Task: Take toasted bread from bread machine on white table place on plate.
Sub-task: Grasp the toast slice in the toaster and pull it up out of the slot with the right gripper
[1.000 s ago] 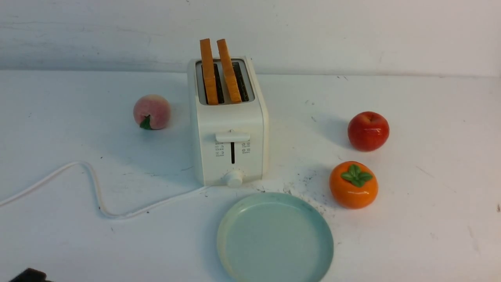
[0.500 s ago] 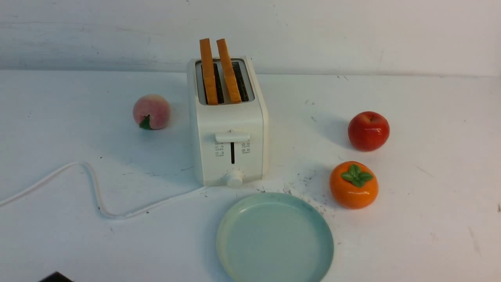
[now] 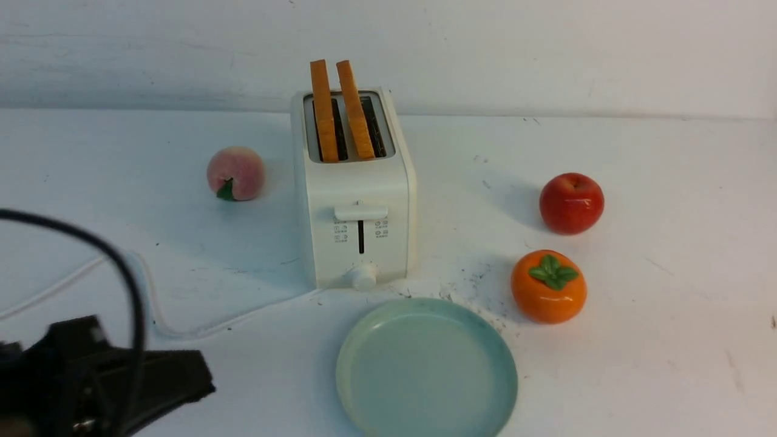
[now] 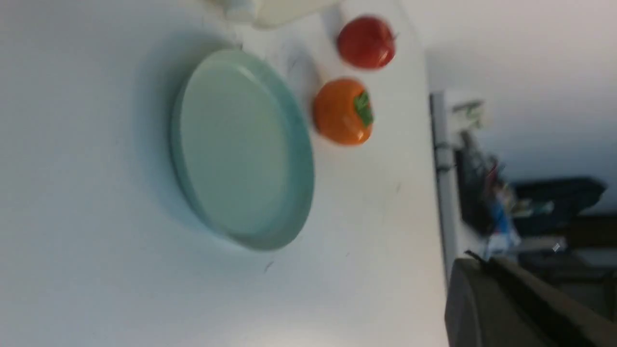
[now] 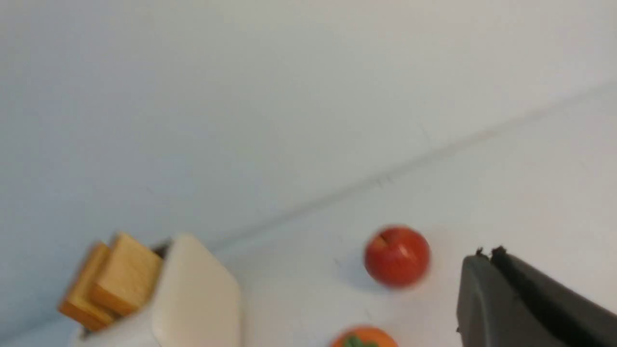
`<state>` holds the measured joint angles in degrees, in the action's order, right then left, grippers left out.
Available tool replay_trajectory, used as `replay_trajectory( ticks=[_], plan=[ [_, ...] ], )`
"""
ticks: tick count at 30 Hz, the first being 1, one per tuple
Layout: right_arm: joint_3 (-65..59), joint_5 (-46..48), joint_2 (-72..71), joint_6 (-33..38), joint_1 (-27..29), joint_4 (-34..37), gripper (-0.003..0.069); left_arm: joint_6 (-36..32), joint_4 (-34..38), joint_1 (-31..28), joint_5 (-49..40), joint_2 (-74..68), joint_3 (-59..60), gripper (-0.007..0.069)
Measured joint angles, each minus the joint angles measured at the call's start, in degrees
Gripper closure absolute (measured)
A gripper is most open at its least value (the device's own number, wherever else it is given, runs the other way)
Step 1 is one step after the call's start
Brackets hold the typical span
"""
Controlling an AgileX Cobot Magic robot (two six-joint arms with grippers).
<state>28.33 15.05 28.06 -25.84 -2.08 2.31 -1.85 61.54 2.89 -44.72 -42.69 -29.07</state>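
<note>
- Down at the near left corner of the front view, the left arm (image 3: 91, 376) shows dark and blurred, well above the table (image 3: 637, 364). Its wedge-shaped end points right, toward the plate (image 3: 425, 370). Its jaws are pressed together.
- A black cable (image 3: 130, 285) arcs up and over that arm.
- Of the right arm, only a dark finger (image 5: 520, 303) shows, in its own wrist view, with the toaster (image 3: 358, 200) and the apple (image 3: 571, 203) beyond it. I cannot tell the state of those jaws.
- The plate is round and pale mint-green with a low rim. It lies flat just in front of the toaster, a little to its right.
- The toaster is cream-white and boxy and stands mid-table. Its lever (image 3: 360, 212) sits at the top of its slot and its knob (image 3: 362, 276) is near the base. A white cord (image 3: 182, 331) trails off to the left.
- The left slice (image 3: 323, 109) and right slice (image 3: 356, 109) of toast stand upright, one in each slot, with their upper parts sticking out. From the front they show orange-brown crust edges. The right wrist view shows a pale golden face.
- A peach (image 3: 235, 173) sits left of the toaster. The apple is well to the right. A persimmon (image 3: 548, 286) sits nearer, just beside the plate.
</note>
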Motion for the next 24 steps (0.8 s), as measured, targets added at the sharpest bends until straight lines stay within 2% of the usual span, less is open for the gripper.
replay_trajectory(
  ticks=[1, 2, 4, 5, 6, 7, 8, 9, 10, 12, 13, 18, 24],
  plan=[
    [2.8, 4.9, 3.2, 1.0, 0.0, 0.4, 0.0676, -1.5, -0.1, 0.0, -1.3, -2.8, -1.4, 0.0638],
    [3.4, 5.8, 3.9, 1.6, 0.0, 0.5, 0.0676, -2.1, -0.1, 0.0, -1.9, -3.4, -1.7, 0.0638],
    [11.1, 17.7, 13.9, 10.1, -1.6, 5.4, 0.0676, -5.3, -0.1, 0.0, -5.4, -12.9, -5.3, 0.0638],
    [11.5, 18.3, 14.5, 10.1, -1.8, 6.0, 0.0676, -5.5, -0.1, 0.0, -5.5, -13.4, -5.5, 0.0638],
    [14.1, 21.7, 18.4, 16.0, -3.4, 9.6, 0.0675, -6.5, -0.1, 0.0, -6.4, -17.1, -6.8, 0.0638],
    [15.0, 22.6, 19.7, 17.8, -4.1, 10.9, 0.0673, -6.5, -0.1, 0.0, -6.4, -17.6, -7.0, 0.0638],
    [18.5, 26.0, 25.3, 25.1, -7.3, 17.5, 0.0669, -7.8, -0.1, 0.0, -7.2, -21.5, -8.2, 0.0638],
    [18.5, 26.0, 25.3, 25.1, -7.3, 17.5, 0.0669, -8.0, -0.1, 0.0, -7.2, -21.9, -8.4, 0.0638],
    [21.8, 27.7, 30.7, 33.5, -11.1, 23.7, 0.0664, -9.0, -0.1, 0.0, -7.3, -24.6, -9.1, 0.0638],
    [24.2, 28.1, 34.3, 36.9, -13.8, 26.9, 0.0664, -9.8, -0.1, 0.0, -7.3, -26.2, -9.4, 0.0638],
    [28.2, 28.3, 39.6, 41.1, -17.5, 29.5, 0.0664, -10.7, -0.2, 0.0, -7.2, -28.2, -9.6, 0.0638],
    [40.9, 27.5, 53.3, 42.6, -24.7, 28.5, 0.0663, -11.5, -2.1, 0.0, -6.6, -30.4, -9.7, 0.0638],
    [60.0, 26.6, 68.1, 38.9, -28.1, 21.5, 0.0657, -11.5, -4.0, 0.0, -6.5, -30.6, -9.8, 0.0638]
  ],
)
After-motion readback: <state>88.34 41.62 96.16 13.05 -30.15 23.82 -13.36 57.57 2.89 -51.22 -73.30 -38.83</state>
